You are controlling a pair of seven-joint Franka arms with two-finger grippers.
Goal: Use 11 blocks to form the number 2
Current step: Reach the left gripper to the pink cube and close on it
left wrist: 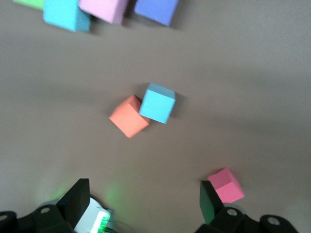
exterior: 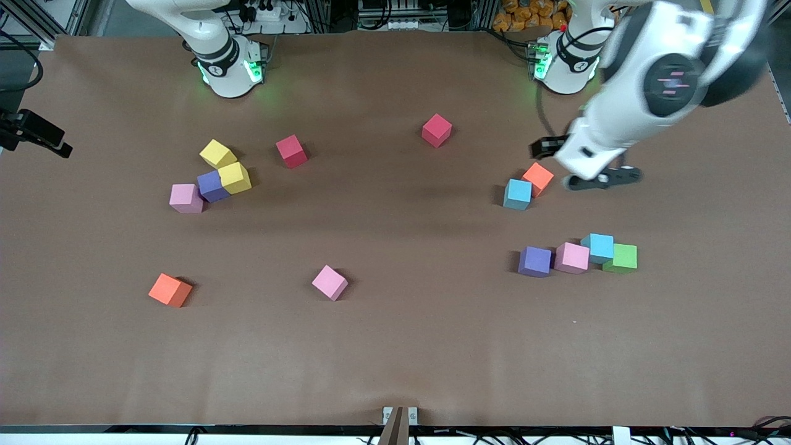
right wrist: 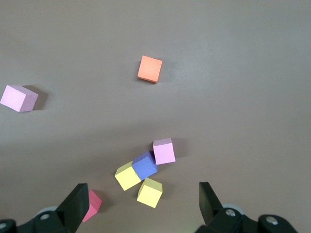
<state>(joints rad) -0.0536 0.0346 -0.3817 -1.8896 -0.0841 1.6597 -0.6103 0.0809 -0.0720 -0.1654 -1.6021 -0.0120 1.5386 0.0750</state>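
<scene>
Fourteen foam cubes lie scattered on the brown surface (exterior: pixel 395 346); no digit shape formed, none stacked.

Toward the right arm's end: a yellow cube (exterior: pixel 217 153), a second yellow cube (exterior: pixel 235 177) touching a purple cube (exterior: pixel 212 186), and a pink cube (exterior: pixel 186 198) just beside that purple one. A red cube (exterior: pixel 291 151) sits near this cluster, apart from it. Nearer the front camera, an orange cube (exterior: pixel 170 290) and a second pink cube (exterior: pixel 329 282), well apart from each other.

Mid-surface, close to the bases: a second red cube (exterior: pixel 436 130), alone.

Toward the left arm's end: a second orange cube (exterior: pixel 538 178) touching a light blue cube (exterior: pixel 517 194) at one corner. Nearer the camera, a row: a second purple cube (exterior: pixel 535 261), a third pink cube (exterior: pixel 571 258), a second light blue cube (exterior: pixel 597 248), and a green cube (exterior: pixel 621 258), each touching the next.

Left pincer (exterior: pixel 600 178) hangs over the surface just beside the orange and light blue pair; the left wrist view shows its fingers (left wrist: pixel 77 201) spread wide, holding nothing.

Right pincer (right wrist: pixel 142 206) is at the left edge of the front view; the right wrist view shows its fingers spread, empty, high over the yellow and purple cluster. The right arm waits.
</scene>
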